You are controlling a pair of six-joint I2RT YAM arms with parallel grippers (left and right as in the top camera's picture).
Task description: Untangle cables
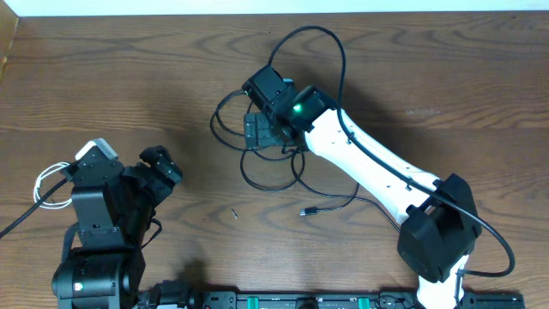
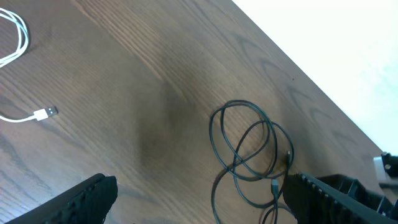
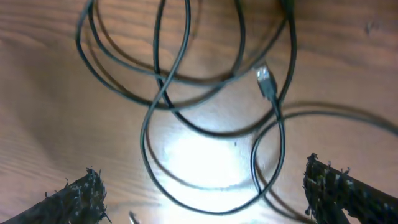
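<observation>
Black-fingered right gripper (image 3: 205, 177) stands wide open and holds nothing. It hangs just above the tangle of black cables (image 3: 155, 93), whose loops cross on the wooden table (image 1: 429, 69), with one small plug (image 3: 266, 81) at 1 o'clock from it. Left gripper (image 2: 202, 183) is likewise wide and empty; in its own view the black tangle lies at 2 o'clock and the white cable (image 2: 18, 117), well apart, at 10 o'clock.

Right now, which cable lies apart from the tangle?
The white cable: it lies alone beside the left arm, while the black cables loop over each other under the right arm.
</observation>
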